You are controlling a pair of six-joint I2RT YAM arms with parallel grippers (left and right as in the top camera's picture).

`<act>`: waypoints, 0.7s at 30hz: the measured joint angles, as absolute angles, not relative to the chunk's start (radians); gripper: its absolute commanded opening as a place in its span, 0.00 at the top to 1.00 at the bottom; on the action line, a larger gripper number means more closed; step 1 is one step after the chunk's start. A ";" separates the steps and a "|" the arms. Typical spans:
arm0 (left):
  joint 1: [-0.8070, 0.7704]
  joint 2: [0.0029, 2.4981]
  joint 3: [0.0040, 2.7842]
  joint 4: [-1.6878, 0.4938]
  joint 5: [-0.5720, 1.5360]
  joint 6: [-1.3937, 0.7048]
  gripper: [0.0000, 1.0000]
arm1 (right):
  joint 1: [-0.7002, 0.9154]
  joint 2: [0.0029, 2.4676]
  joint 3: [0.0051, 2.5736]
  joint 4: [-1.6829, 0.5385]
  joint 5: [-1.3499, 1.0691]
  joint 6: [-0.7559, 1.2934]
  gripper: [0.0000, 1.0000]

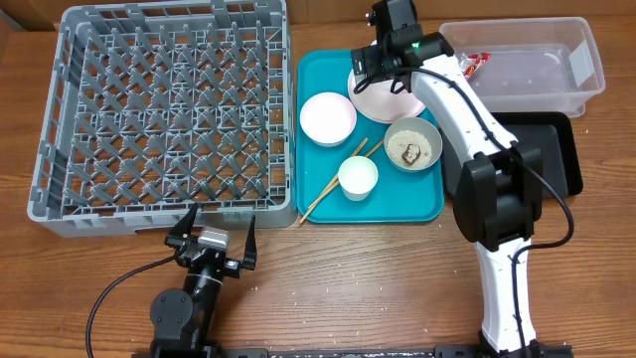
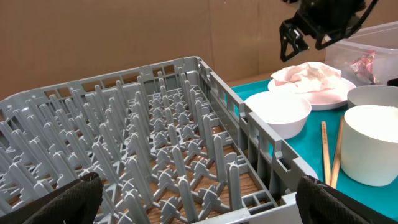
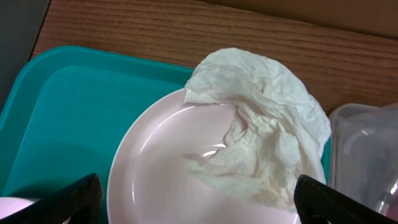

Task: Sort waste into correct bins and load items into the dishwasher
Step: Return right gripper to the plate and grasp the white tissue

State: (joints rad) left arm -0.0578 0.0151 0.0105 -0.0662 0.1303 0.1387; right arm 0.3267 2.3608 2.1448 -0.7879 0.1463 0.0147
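Note:
My right gripper (image 1: pixel 370 72) is open just above the white plate (image 3: pixel 155 180) on the teal tray, its fingers (image 3: pixel 199 193) either side of the crumpled napkin (image 3: pixel 261 124) lying on that plate. An empty white bowl (image 1: pixel 328 117), a bowl holding rice and a brown lump (image 1: pixel 412 145), a white cup (image 1: pixel 358 177) and the chopsticks (image 1: pixel 333 189) are also on the tray. The red wrapper (image 1: pixel 475 65) lies in the clear tub (image 1: pixel 571 94). My left gripper (image 1: pixel 219 223) is open and empty at the front edge of the grey dish rack (image 1: pixel 169 109).
The teal tray (image 1: pixel 318 204) sits between the rack and the bins. The black tray (image 1: pixel 561 149) lies in front of the clear tub, partly under my right arm. Loose rice grains (image 1: pixel 298 293) are scattered on the wooden table at the front.

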 measured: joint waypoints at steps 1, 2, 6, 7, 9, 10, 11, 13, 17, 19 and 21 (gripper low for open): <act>-0.058 0.015 0.010 -0.066 0.130 0.139 0.00 | 0.326 2.366 2.145 -0.781 0.146 0.007 0.00; -0.058 0.015 0.010 -0.066 0.130 0.139 0.00 | 0.325 2.374 2.145 -0.773 0.147 -0.001 0.00; -0.058 0.015 0.010 -0.066 0.130 0.139 0.00 | 0.316 2.406 2.145 -0.751 0.146 -0.013 0.00; -0.058 0.015 0.010 -0.066 0.130 0.139 0.00 | 0.311 2.417 2.145 -0.750 0.146 -0.015 0.00; -0.058 0.015 0.010 -0.066 0.130 0.139 0.00 | 0.298 2.442 2.145 -0.748 0.146 -0.019 0.00; -0.058 0.015 0.010 -0.066 0.130 0.139 0.00 | 0.294 2.450 2.145 -0.745 0.146 -0.020 0.00; -0.058 0.015 0.010 -0.066 0.131 0.139 0.00 | 0.288 2.460 2.145 -0.742 0.146 -0.020 0.00; -0.058 0.015 0.010 -0.067 0.130 0.139 0.00 | 0.281 2.478 2.145 -0.733 0.146 -0.022 0.00; -0.058 0.015 0.010 -0.067 0.130 0.139 0.00 | 0.273 2.497 2.145 -0.723 0.146 -0.023 0.01; -0.058 0.015 0.010 -0.066 0.130 0.139 0.00 | 0.273 2.503 2.145 -0.728 0.139 -0.022 0.05; -0.058 0.015 0.010 -0.066 0.130 0.139 0.00 | 0.273 2.510 2.145 -0.739 0.122 -0.026 0.12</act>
